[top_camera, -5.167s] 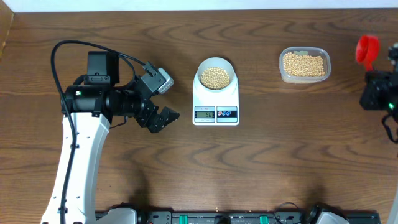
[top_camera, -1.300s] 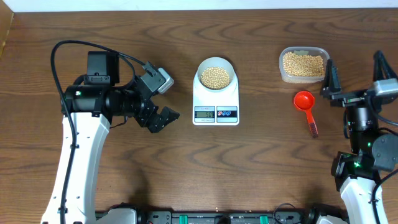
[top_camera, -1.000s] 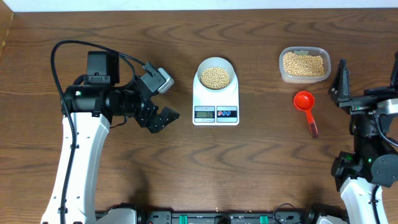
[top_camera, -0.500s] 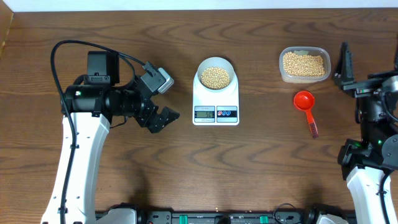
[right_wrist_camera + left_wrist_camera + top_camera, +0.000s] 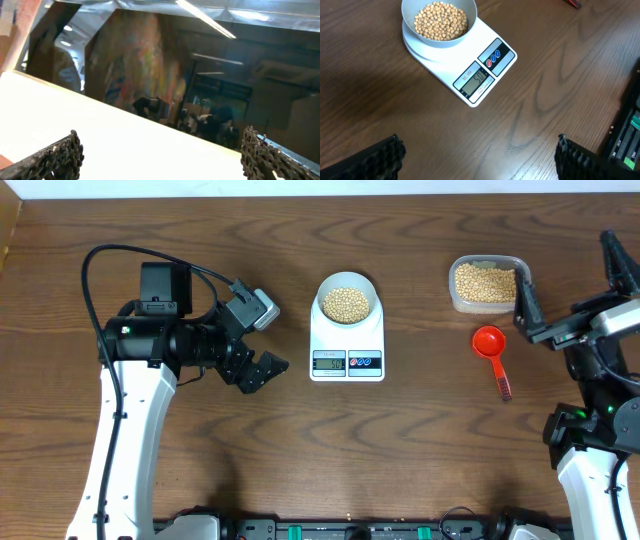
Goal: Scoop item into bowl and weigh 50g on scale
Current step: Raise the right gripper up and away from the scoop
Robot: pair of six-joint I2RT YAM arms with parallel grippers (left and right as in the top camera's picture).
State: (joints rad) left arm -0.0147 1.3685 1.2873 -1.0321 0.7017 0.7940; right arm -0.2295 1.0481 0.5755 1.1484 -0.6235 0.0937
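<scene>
1. The left gripper (image 5: 477,137) has its two black fingers spread wide apart, with nothing between them. It hangs just left of the scale (image 5: 347,345), above the bare wooden table (image 5: 400,450).
2. The right gripper (image 5: 563,260) is also spread wide and holds nothing. It sits at the right edge of the table, just right of a clear plastic tub (image 5: 451,285). Its wrist camera faces away from the table and shows only a blurred room with ceiling lights.
3. The flat white scale lies near the middle of the table, with its display and three round buttons on the front edge.
4. A small white bowl (image 5: 440,43) stands on the scale's weighing plate, behind the display.
5. The bowl holds a heap of small round tan beans (image 5: 347,303).
6. In the left wrist view the grey display (image 5: 474,79) appears to read fifty.
7. The clear tub, well to the right of the scale, holds more of the same beans.
8. A red scoop (image 5: 489,342) lies on the table just in front of the tub, its handle pointing toward the front edge. Neither gripper touches it.
</scene>
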